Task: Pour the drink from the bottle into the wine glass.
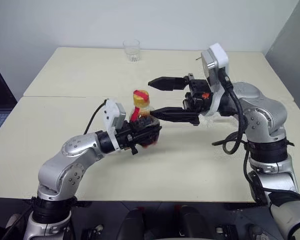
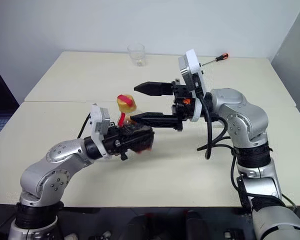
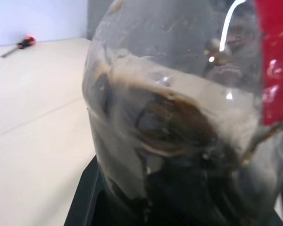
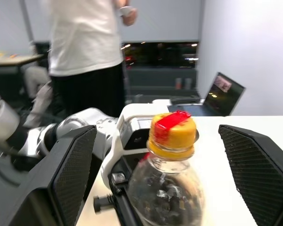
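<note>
**Bottle clamped in the left gripper, right gripper spread wide at its cap**

On the left, the left gripper [image 1: 146, 134] is pinched tight on the lower body of the bottle [image 1: 141, 107], holding it roughly upright above the table [image 1: 65, 75], with the yellow cap [image 1: 141, 97] standing up above the fingers. Just to the right of that hand, the right gripper [image 1: 162, 99] points sideways toward the bottle with its two black fingers spread far apart, one finger above cap height and the other level with the bottle's shoulder; neither finger can be seen to touch it. Far beyond both hands, near the table's back edge, stands a short clear tumbler [image 1: 131, 50].

The left wrist view looks straight into the bottle's clear wall, where the drink [image 3: 179, 141] shows as dark brown liquid with foam smeared up the inside and the red label [image 3: 276, 61] at one edge; a screwdriver [image 3: 19, 45] with a red handle lies on the table behind it. The right eye view shows that same screwdriver beyond the right arm. The right wrist view frames the cap, with a red strip across its top, between the two wide-set fingers [image 4: 70, 174], and past the table a person [image 4: 85, 52] in a white top standing, plus an open laptop [image 4: 221, 94].

Counted: one bottle, one tumbler, one screwdriver, one person, one laptop.
</note>
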